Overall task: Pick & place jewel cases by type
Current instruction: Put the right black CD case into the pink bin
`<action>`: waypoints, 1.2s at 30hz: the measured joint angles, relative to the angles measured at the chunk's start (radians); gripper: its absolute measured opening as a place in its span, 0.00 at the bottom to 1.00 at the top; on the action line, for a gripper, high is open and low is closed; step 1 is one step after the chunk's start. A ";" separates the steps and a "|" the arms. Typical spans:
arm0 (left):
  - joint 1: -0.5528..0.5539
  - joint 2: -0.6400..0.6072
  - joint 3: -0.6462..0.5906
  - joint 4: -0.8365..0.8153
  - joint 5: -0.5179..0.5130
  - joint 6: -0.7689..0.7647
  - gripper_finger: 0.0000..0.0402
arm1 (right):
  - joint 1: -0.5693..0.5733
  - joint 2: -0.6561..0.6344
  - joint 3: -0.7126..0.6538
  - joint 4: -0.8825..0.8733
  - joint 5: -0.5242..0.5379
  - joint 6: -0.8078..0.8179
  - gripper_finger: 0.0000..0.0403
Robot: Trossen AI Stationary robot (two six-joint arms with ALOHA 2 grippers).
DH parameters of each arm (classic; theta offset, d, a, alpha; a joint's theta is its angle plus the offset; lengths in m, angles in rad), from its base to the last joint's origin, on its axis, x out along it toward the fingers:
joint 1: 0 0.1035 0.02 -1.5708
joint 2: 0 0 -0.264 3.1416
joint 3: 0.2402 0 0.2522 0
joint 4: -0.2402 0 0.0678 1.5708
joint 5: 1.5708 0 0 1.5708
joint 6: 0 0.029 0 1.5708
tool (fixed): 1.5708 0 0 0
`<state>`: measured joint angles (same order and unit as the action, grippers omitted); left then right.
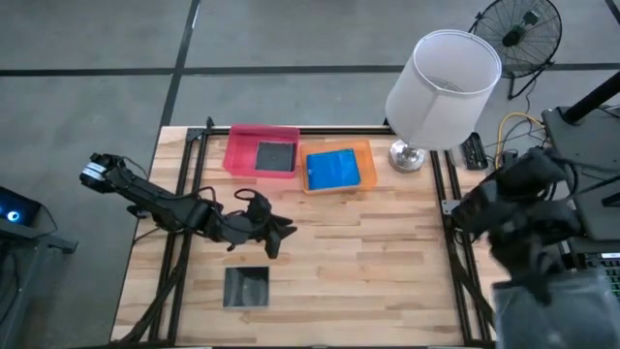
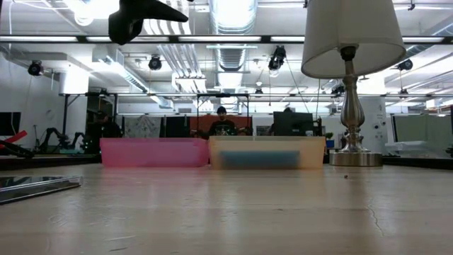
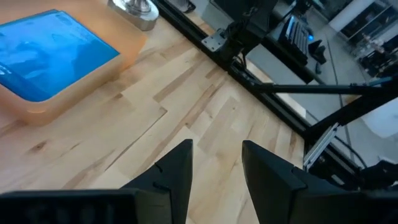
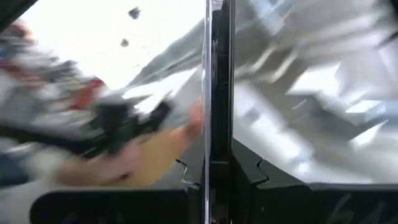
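Note:
One dark square jewel case (image 1: 246, 287) lies flat on the table near its front edge, and shows at the left in the low view (image 2: 39, 185). Another dark case (image 1: 274, 155) lies in the pink tray (image 1: 240, 145), and a blue case (image 1: 332, 168) in the orange tray (image 1: 366, 155). My left gripper (image 1: 278, 236) hangs open above the table's middle, nothing between its fingers (image 3: 214, 171). My right gripper (image 4: 217, 177) is raised off the table's right side, shut on a thin dark case seen edge-on. My right gripper pinches a thin dark case between its two fingers by one end (image 4: 217, 155). The case stands out beyond the fingers, edge-on to the wrist camera, lifted clear of the table. Which edge of it the fingers have cannot be told.
A lamp with a white shade (image 1: 444, 87) stands on the table's far right corner, its metal foot (image 1: 407, 155) beside the orange tray. Black rails (image 1: 184, 194) run along the table's left and right sides. People sit in the room beyond the far edge (image 2: 222, 124).

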<state>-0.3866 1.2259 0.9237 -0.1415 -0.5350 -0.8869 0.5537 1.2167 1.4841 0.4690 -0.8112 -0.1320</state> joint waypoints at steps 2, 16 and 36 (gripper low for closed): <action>0.001 0.000 0.000 0.017 -0.001 0.005 0.30 | 0.000 -0.002 0.000 0.103 0.079 -0.008 0.06; 0.013 0.000 0.000 0.079 -0.070 0.021 0.30 | -0.001 -0.002 0.120 0.305 0.785 -0.252 0.06; 0.014 0.000 0.000 0.121 -0.069 -0.003 0.30 | -0.140 0.115 0.266 0.294 1.900 -0.854 0.06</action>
<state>-0.3729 1.2259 0.9241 -0.0204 -0.6044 -0.8902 0.4142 1.3315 1.7504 0.7635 1.0891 -0.9858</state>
